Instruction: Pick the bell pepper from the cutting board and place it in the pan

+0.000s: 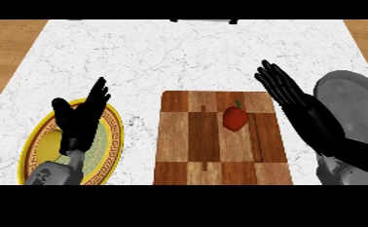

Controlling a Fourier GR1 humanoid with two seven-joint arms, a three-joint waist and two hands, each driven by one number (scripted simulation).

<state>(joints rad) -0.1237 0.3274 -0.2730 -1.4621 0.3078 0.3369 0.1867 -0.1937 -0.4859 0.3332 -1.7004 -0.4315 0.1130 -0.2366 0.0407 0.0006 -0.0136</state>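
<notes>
A red bell pepper (pixel 235 117) with a green stem lies on the right half of a wooden cutting board (pixel 201 143). My right hand (pixel 287 94) hovers just right of the board's far right corner, fingers straight and open, a short way from the pepper. A grey pan (pixel 345 99) sits at the right edge, partly hidden behind my right forearm. My left hand (pixel 82 116) stands open with fingers up over a plate at the lower left.
A yellow plate (pixel 111 138) with a patterned rim lies under my left hand. The white marble counter (pixel 187 55) stretches beyond the board. Wooden floor shows past the counter's left and right edges.
</notes>
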